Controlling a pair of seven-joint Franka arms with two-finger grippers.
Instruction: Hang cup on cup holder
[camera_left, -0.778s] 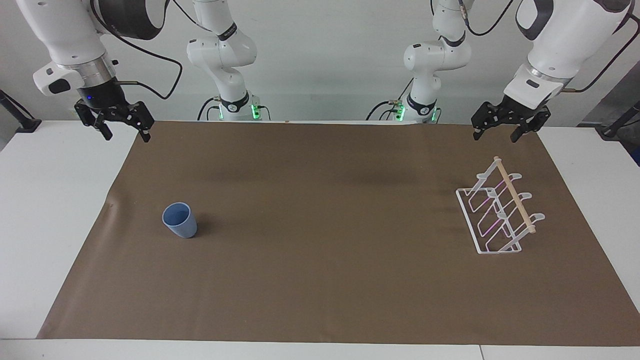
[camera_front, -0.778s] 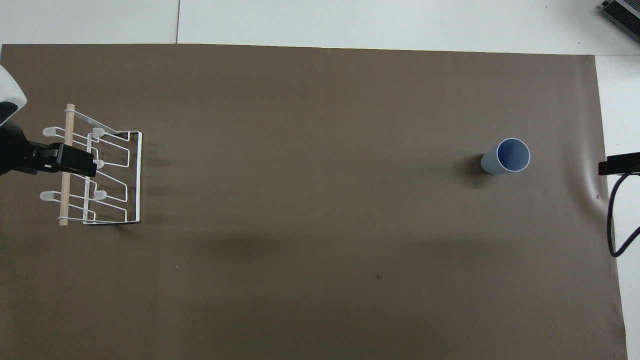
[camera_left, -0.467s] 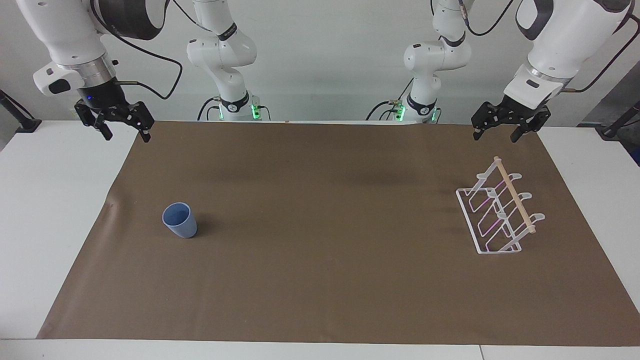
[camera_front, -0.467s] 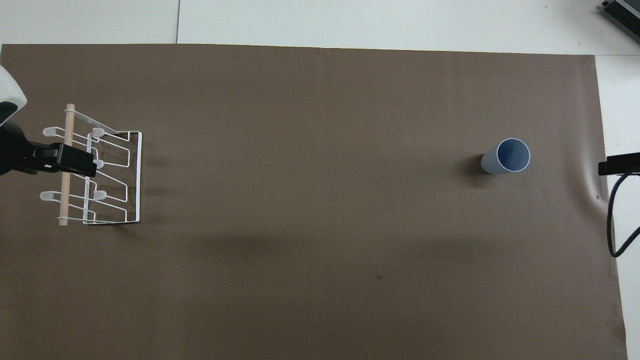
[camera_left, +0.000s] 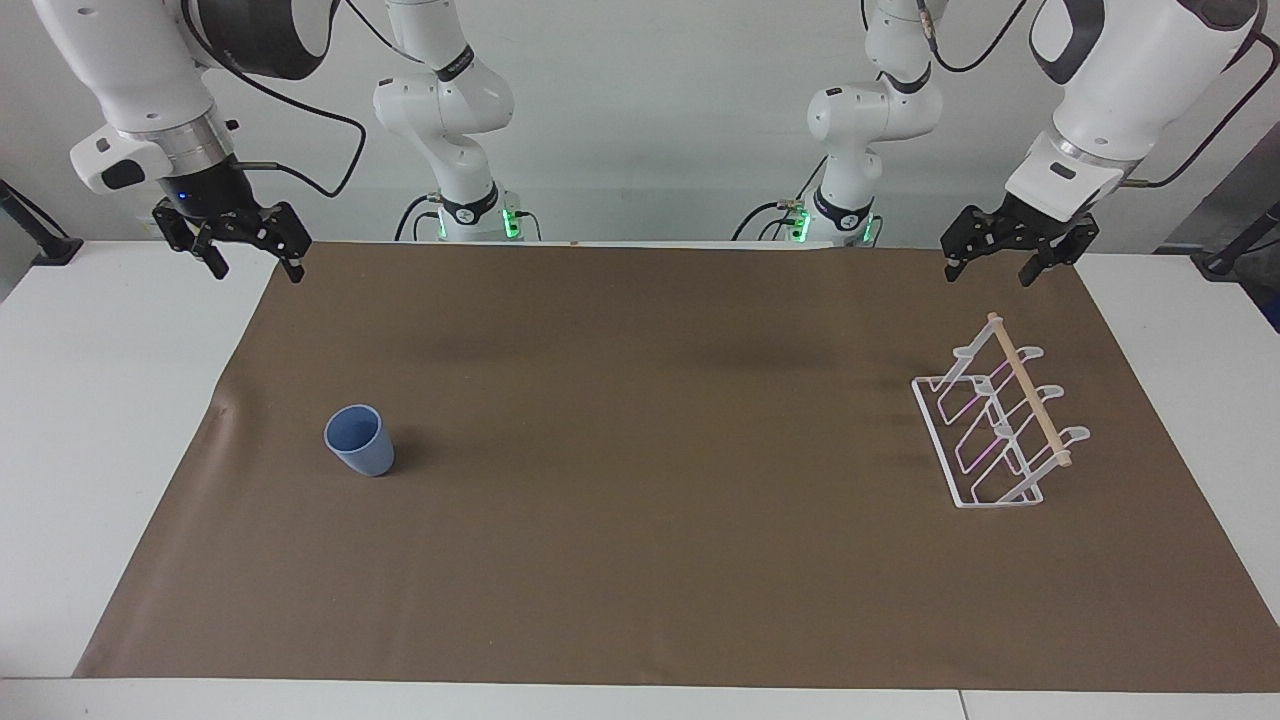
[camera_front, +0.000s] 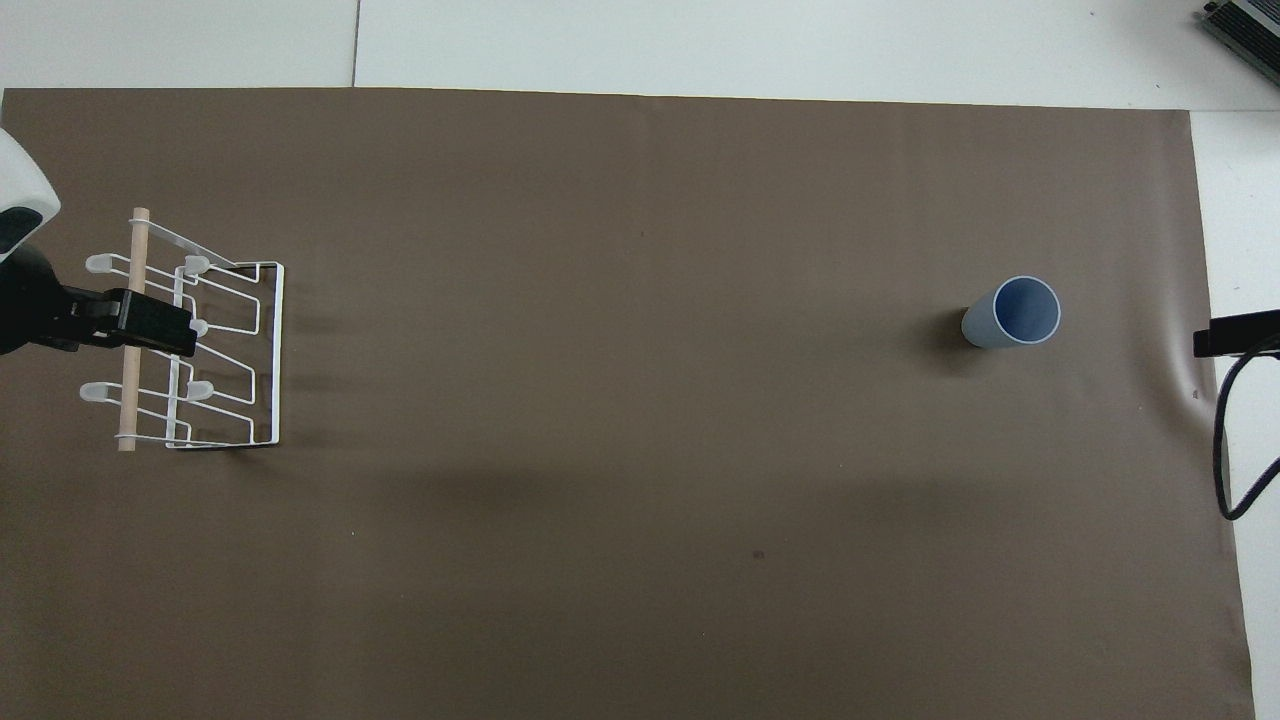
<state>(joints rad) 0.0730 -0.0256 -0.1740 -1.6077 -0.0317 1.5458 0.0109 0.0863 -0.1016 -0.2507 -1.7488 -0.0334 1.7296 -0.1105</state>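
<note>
Since a moment ago the right gripper (camera_left: 248, 258) has edged slightly toward the mat and the left gripper (camera_left: 1000, 258) has barely shifted; both hang high with jaws wide and empty, so no pickup has begun. The cup (camera_left: 358, 440) stands upright at the right arm's end, well apart from the holder (camera_left: 1000, 420) at the left arm's end. Both rest on a brown mat (camera_left: 640, 560) over a white table (camera_left: 90, 420), against a plain pale wall.

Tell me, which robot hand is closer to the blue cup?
The right gripper. It hangs open above the mat's edge at the cup's end of the table; the left gripper hangs open at the other end, near the cup holder.
</note>
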